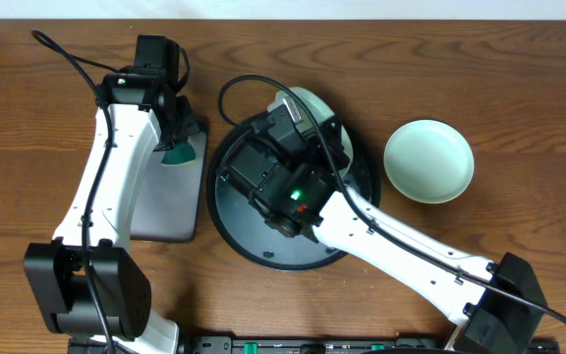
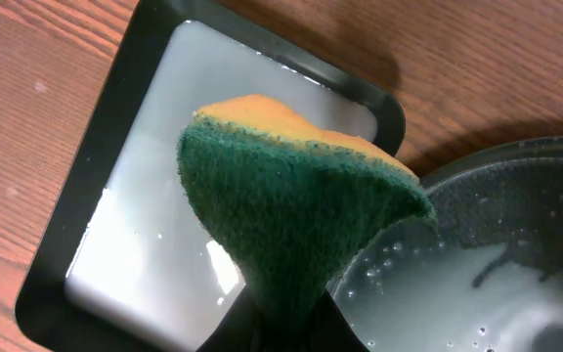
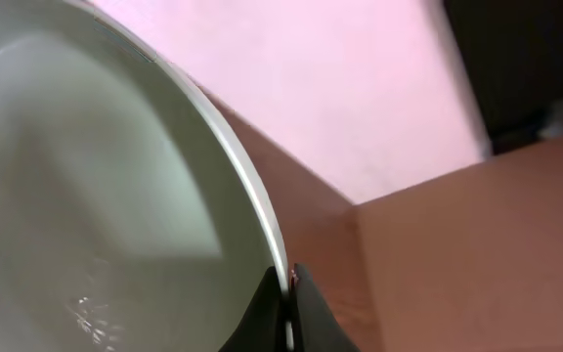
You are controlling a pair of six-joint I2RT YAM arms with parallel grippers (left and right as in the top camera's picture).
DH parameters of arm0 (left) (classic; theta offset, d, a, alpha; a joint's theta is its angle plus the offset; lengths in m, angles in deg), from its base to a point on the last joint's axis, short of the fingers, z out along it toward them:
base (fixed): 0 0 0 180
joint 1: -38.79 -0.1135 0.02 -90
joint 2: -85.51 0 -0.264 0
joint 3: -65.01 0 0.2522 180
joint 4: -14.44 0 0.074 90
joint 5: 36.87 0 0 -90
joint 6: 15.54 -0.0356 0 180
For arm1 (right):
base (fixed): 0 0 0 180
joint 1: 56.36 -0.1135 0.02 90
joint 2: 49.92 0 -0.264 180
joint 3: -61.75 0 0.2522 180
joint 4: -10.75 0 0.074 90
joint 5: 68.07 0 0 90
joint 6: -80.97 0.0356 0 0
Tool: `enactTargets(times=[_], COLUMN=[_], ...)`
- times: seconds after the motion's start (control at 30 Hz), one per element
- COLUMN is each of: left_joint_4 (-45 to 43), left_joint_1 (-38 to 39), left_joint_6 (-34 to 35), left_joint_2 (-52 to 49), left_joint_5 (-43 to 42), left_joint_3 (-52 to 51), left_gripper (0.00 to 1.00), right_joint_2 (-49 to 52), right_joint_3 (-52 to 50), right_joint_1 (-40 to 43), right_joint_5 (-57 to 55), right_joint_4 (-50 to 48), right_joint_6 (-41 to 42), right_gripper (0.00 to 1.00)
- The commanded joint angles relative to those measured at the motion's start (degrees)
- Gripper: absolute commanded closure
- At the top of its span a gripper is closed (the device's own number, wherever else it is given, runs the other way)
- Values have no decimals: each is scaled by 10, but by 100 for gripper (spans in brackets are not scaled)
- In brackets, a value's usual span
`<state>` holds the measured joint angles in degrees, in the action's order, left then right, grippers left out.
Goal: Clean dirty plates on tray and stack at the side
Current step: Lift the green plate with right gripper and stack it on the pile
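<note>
While the right gripper (image 3: 288, 288) pinches the rim of a pale mint plate (image 3: 96, 196), its jaws stand narrow with only that thin edge between them. The plate is tipped up on edge ahead of the fingertips, over the far side of the black tray (image 1: 226, 211). A few droplets show low on its face.

The left gripper (image 1: 177, 140) is clamped on the narrow end of the sponge (image 2: 291, 215), green face toward its camera and orange back behind, fanning out beyond the fingertips. Below it lies the grey rectangular tray (image 2: 135, 244) with a film of water. Just to this gripper's right, the wet floor of the black tray begins.

A second mint plate (image 1: 428, 160) rests on the table (image 1: 519, 79), well off to the right of the right gripper and apart from the black tray. I cannot find a third plate; the right arm hides much of the tray.

The weak point, as I judge it, is that rim hold. A sliver of slick plastic in a two-finger pinch may pivot or slide out once the sponge pushes against the face, most of all if the push lands far from the fingers. The sponge, held by one end, could fold instead of scrubbing. The two wrists must also close in over one small plate, so a careless approach risks a knock.
</note>
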<state>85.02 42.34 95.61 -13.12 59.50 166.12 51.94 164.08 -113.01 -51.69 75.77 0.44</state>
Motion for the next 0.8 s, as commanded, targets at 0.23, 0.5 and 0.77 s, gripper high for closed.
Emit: enactTargets(times=[0.23,0.5,0.77], left_joint_4=[1,1,2], left_joint_1=[-1,-1,-1], left_joint_6=[5,5,5], left_joint_2=[5,5,5], left_joint_5=[5,5,5], left_joint_3=[11,10,10], left_gripper=[92,92,92], right_joint_2=[-15,-15,-34], right_joint_3=[10,-4,-4], right_joint_1=[-3,85,217], right_joint_5=[-38,359,645], right_joint_4=[-11,31,17], right_joint_6=[4,78,76], right_gripper=[99,99,99])
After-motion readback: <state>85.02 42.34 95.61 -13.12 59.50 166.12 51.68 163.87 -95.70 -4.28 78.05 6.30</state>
